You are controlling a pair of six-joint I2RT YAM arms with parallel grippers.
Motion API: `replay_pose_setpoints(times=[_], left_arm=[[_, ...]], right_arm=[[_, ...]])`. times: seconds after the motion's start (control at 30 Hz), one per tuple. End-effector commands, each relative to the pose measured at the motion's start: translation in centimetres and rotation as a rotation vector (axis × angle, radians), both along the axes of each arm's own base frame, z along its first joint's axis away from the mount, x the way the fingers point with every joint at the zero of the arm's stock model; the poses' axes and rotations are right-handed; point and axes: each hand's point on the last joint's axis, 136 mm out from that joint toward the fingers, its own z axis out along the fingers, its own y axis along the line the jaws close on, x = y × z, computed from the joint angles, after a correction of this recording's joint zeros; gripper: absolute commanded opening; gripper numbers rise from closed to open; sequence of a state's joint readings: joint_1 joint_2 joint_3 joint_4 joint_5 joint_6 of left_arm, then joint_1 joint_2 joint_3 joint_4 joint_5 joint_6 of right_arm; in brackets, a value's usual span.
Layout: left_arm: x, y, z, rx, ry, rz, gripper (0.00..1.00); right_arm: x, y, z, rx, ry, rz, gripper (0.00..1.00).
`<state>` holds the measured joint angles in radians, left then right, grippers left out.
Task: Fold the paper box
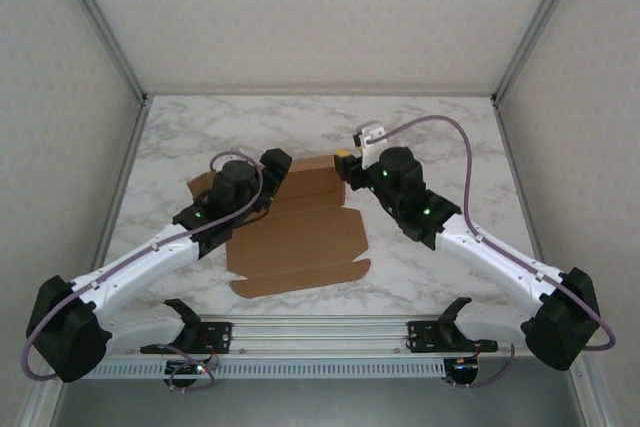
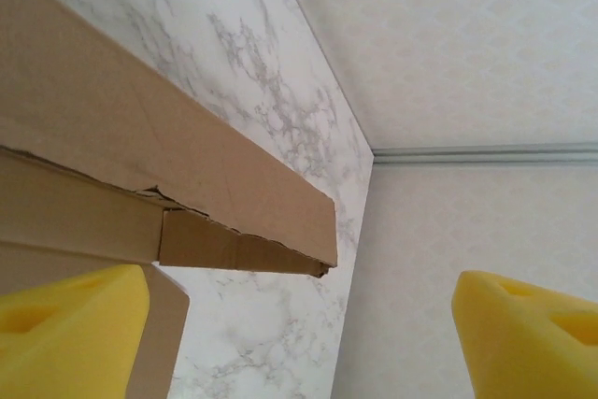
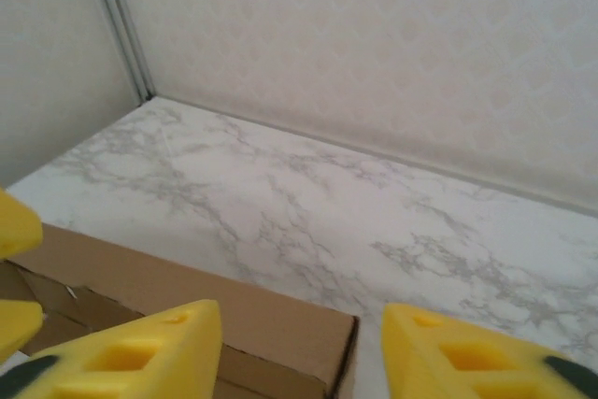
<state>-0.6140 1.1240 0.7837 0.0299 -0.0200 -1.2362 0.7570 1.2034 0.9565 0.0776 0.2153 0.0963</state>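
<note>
One paper box [image 2: 140, 137] lies just beside left claw [image 2: 299, 338]

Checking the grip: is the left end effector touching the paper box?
Cannot tell. Left wrist view: one finger of the left end effector overlaps the paper box; neither contact nor gap shows.

White arm links [image 1: 140, 265], black joints [image 1: 235, 187], green lights [image 1: 198, 215], lilac cables [image 1: 468, 177], yellow foam pads [image 2: 65, 334] on jaws
</note>
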Motion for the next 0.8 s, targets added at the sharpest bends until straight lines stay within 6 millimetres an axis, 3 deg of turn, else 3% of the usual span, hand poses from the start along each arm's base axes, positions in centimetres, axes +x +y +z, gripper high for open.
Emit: replay_pose_setpoints(times=[0.0, 0.13, 0.23, 0.37, 0.53, 0.63, 0.77], left_arm=[[-1.5, 0.5, 0.9, 0.217, -0.074, -0.146, 0.83], [-3.7, 2.1, 3.5, 0.361, -0.177, -0.228, 0.81], [-4.4, 4.9, 5.5, 0.460, -0.209, -0.194, 0.79], [-3.6, 10.1, 5.6, 0.603, -0.151, -0.063, 0.79], [-2.4, 15.5, 5.0, 0.621, -0.104, 0.160, 0.80], [-1.3, 15.9, 4.2, 0.565, -0.122, 0.188, 0.80], [0.3, 14.0, 0.5, 0.498, -0.039, 0.095, 0.78]], right_arm=[[0.2, 0.0, -1.6, -0.006, 0.195, -0.045, 0.46], [1.8, -0.5, -2.6, -0.100, 0.327, -0.100, 0.62], [2.8, -0.6, -3.8, -0.143, 0.368, -0.127, 0.69], [3.9, -0.5, -6.6, -0.133, 0.466, -0.129, 0.75], [4.7, 0.4, -8.9, -0.103, 0.528, -0.105, 0.77], [5.2, 0.6, -9.8, -0.095, 0.550, -0.108, 0.77], [5.3, 0.7, -10.9, -0.091, 0.571, -0.110, 0.74]])
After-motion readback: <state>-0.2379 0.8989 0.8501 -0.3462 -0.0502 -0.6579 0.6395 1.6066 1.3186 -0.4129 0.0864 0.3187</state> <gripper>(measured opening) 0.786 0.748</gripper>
